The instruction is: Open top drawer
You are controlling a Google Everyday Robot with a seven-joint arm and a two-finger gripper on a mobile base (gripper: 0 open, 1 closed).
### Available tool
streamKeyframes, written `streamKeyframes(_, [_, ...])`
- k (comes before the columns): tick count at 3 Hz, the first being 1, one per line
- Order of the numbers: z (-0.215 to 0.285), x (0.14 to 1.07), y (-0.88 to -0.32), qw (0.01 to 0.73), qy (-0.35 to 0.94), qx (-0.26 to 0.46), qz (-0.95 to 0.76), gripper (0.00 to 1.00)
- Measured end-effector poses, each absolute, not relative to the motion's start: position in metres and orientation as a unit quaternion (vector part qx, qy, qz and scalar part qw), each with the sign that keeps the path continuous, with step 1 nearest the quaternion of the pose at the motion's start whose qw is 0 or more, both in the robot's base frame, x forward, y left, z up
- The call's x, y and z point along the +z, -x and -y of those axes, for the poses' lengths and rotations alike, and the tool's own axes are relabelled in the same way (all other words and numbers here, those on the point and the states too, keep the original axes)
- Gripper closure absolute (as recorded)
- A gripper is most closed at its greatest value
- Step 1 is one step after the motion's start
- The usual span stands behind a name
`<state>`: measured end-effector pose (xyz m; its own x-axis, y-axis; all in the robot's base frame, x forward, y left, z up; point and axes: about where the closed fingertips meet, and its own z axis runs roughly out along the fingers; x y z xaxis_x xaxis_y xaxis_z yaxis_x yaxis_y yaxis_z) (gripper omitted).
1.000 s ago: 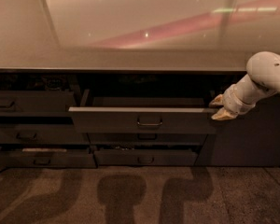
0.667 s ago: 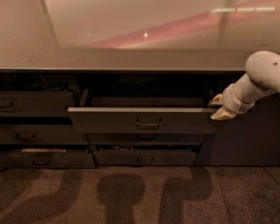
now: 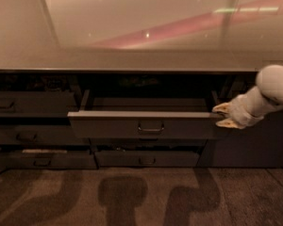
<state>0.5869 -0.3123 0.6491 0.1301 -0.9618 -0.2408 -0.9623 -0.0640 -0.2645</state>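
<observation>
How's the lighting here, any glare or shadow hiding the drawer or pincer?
Camera view: dim, warm light; pink streak and spot glare on the countertop; top drawer front readable, its interior shadowed; the pale pincer at the drawer's right end stands out; dark shadows fall on the carpet.

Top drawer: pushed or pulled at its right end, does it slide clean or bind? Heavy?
Probably slides clean: the top drawer shows a flat, straight front while partly out. Likely light: it is shallow and little load shows inside. Might rack or bind, since the claw is at its right end, away from the centre handle.
</observation>
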Motion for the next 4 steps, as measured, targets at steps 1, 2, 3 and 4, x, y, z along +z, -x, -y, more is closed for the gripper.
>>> streamKeyframes(1, [0.311, 0.655, -0.586, 0.182, 0.729, 0.001, -0.66, 1.0])
streamKeyframes(2, [0.311, 0.653, -0.588, 0.174, 0.726, 0.006, -0.666, 1.0])
streamKeyframes(3, [0.311, 0.653, -0.589, 0.165, 0.727, 0.006, -0.667, 1.0])
streamKeyframes(4, [0.311, 0.645, -0.569, 0.168, 0.742, 0.007, -0.649, 1.0])
